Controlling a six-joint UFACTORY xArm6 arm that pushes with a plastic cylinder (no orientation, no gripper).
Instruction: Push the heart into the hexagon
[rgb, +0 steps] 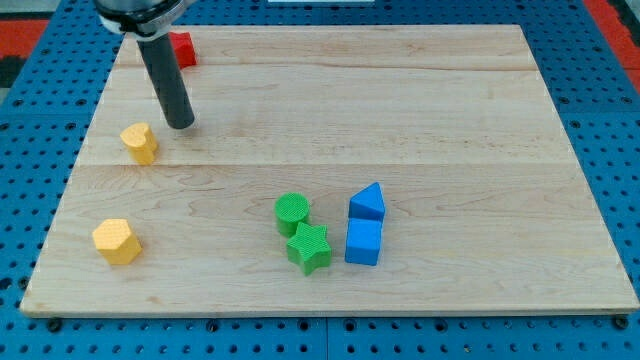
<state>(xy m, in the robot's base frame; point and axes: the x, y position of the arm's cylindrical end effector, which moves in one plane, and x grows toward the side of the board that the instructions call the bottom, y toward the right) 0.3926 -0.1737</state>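
Note:
A yellow heart block (140, 142) lies near the left side of the wooden board (420, 110). A yellow hexagon block (116, 241) lies below it, near the board's bottom left corner. My tip (181, 125) rests on the board just to the upper right of the heart, a small gap apart from it. The dark rod rises from the tip toward the view's top left.
A red block (182, 48) sits at the top left, partly hidden behind the rod. A green cylinder (292, 212), a green star (309, 247), a blue triangular block (367, 202) and a blue cube (363, 242) cluster at the bottom centre.

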